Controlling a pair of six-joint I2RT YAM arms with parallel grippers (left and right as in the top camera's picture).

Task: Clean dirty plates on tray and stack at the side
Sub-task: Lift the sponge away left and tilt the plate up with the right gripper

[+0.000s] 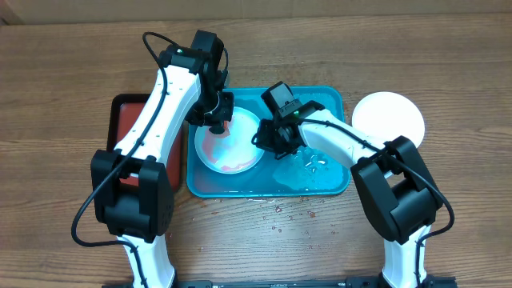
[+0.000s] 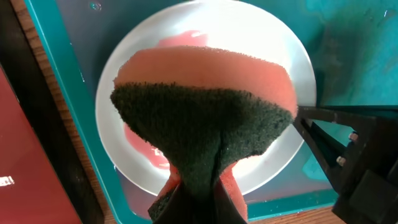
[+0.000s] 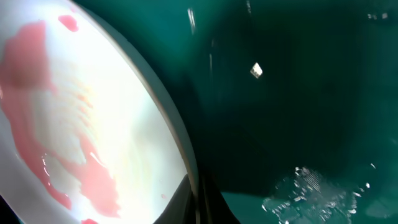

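Note:
A white plate (image 1: 232, 146) with red smears lies in the left half of the turquoise tray (image 1: 320, 182). My left gripper (image 1: 217, 122) is shut on a sponge (image 2: 205, 106), pink with a dark green scouring face, held just over the plate (image 2: 124, 93). My right gripper (image 1: 266, 134) is shut on the plate's right rim (image 3: 180, 143), one finger inside and one outside. Red smears (image 3: 37, 81) cover the plate's face. A second white plate (image 1: 389, 118) sits on the table to the right of the tray. No yellow-green or pale blue plate shows.
A red black-rimmed tray (image 1: 128, 120) lies left of the turquoise tray, partly under my left arm. Water and foam (image 1: 314, 166) pool on the tray's right half. Drops spot the wooden table (image 1: 280, 216) in front of the tray.

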